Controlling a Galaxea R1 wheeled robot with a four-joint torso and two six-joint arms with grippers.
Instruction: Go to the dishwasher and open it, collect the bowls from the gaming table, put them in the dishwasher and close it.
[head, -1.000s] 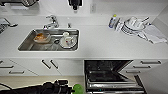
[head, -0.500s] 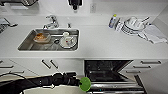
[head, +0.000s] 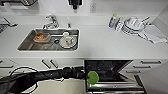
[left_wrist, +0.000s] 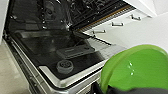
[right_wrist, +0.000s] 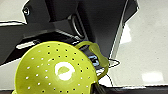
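Now the robot's left arm is reaching w/ a lime green bowl (head: 93, 77) over the open dishwasher (head: 110, 72), left gripper (left_wrist: 105, 88) clamping its rim; a sec ago arm and bowl weren't yet as far over it. Right gripper (right_wrist: 96, 87) is holding a perforated yellow-green bowl (right_wrist: 55, 71), its grip hard to tell; loading looks underway

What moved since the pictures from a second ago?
The left arm reached in from the left, carrying a green bowl over the open dishwasher. A second ago both already showed, not as far over it. The sink with its dishes and the plates on the counter stayed put.
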